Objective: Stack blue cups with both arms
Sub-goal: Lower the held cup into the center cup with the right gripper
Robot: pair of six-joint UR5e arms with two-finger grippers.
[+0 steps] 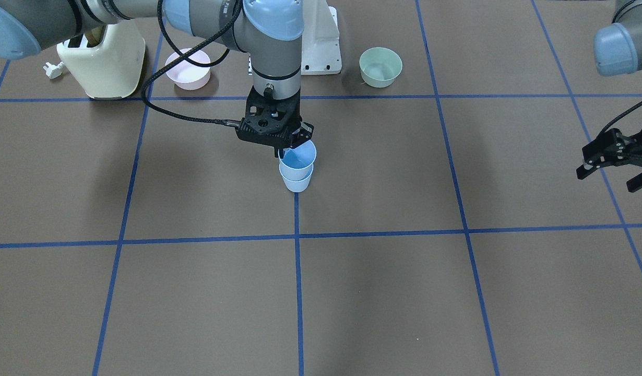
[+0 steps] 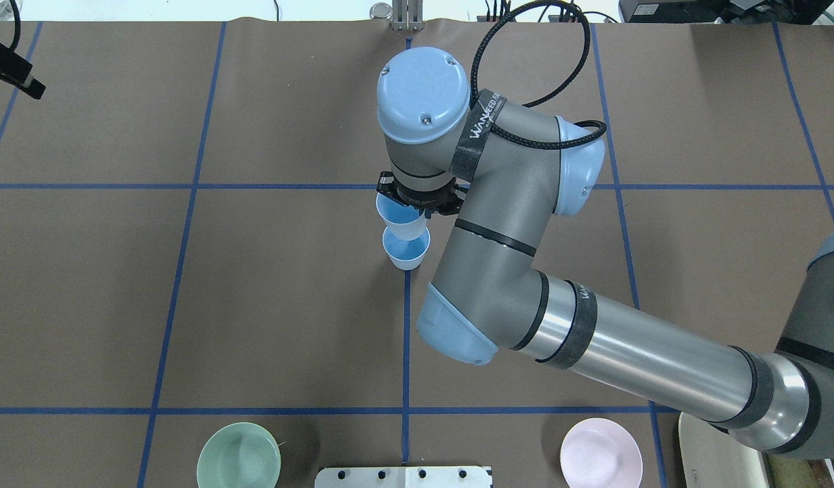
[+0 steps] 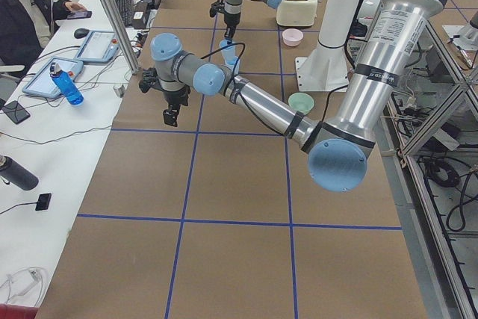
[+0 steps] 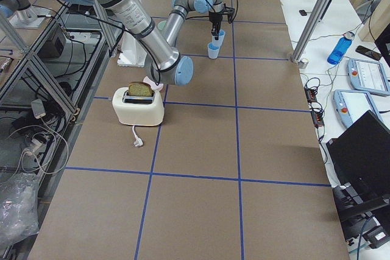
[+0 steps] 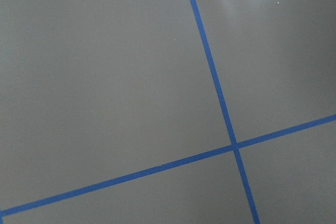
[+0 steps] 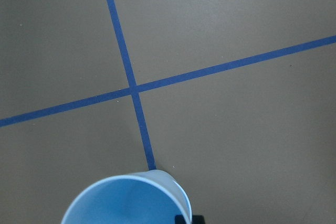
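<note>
top cup (image 1: 300,156): smooth tapered plastic, right gripper (image 1: 291,146) pinching its rim
bottom cup (image 1: 297,183): looks nested underneath
left gripper (image 1: 608,178): fingers apart, 3 o'clock

Brown table (image 1: 383,172), blue tape grid (image 1: 299,282). Cream toaster (image 1: 104,65) near the far edge, toast (image 4: 139,89) in the slot, plug (image 1: 53,69) loose beside it. Pink bowl (image 1: 188,69) just beside the toaster. Green bowl (image 1: 380,67) beside the white stand (image 1: 321,47).

The blue cups (image 1: 297,180) are smooth, faintly glossy plastic. The table (image 1: 404,292) wears matt brown paper lined with blue tape (image 1: 298,292); the right arm (image 2: 627,352) is satin grey metal with glossy caps (image 2: 424,95).
</note>
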